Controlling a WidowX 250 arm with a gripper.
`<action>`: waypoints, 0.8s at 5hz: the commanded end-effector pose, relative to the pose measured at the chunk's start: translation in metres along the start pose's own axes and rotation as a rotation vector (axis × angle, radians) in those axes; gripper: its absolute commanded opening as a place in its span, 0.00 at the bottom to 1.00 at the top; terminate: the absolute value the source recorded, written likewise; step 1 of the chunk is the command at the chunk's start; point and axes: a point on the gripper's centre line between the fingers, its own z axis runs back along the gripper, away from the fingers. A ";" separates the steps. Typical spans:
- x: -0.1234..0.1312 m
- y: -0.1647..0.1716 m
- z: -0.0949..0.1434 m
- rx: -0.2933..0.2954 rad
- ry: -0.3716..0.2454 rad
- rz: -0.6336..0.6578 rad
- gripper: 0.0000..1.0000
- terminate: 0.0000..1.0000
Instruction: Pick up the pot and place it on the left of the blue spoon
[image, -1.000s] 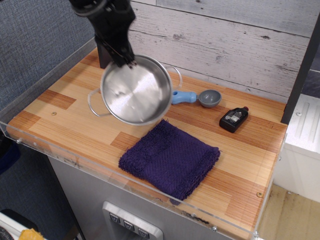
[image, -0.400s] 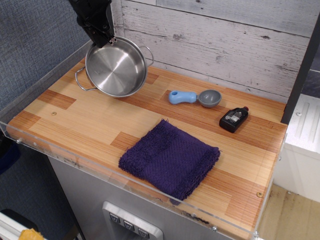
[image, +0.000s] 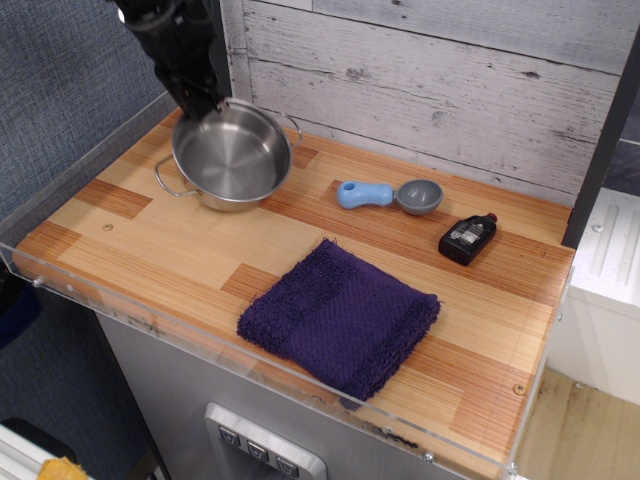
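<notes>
The shiny steel pot (image: 232, 155) with two wire loop handles sits low over the back left of the wooden table, to the left of the blue spoon (image: 388, 194). My gripper (image: 210, 103) comes down from the top left and is shut on the pot's far left rim. The pot looks slightly tilted and at or just above the table surface; I cannot tell whether it touches. The spoon lies flat with its light-blue handle pointing left and its grey bowl to the right, a hand's width from the pot.
A small black bottle (image: 467, 238) lies right of the spoon. A folded purple towel (image: 340, 315) covers the front middle. A clear acrylic rim (image: 200, 335) edges the table's front and left. A plank wall (image: 450, 80) stands behind.
The pot, held tilted near the spoon a second ago, has moved left and back, then come down and partly levelled out over the back left of the table.
</notes>
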 end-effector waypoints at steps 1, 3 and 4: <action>0.006 -0.013 0.003 0.012 -0.011 0.010 1.00 0.00; 0.006 -0.023 0.006 0.022 0.022 -0.020 1.00 0.00; 0.008 -0.022 0.013 0.041 0.022 -0.027 1.00 0.00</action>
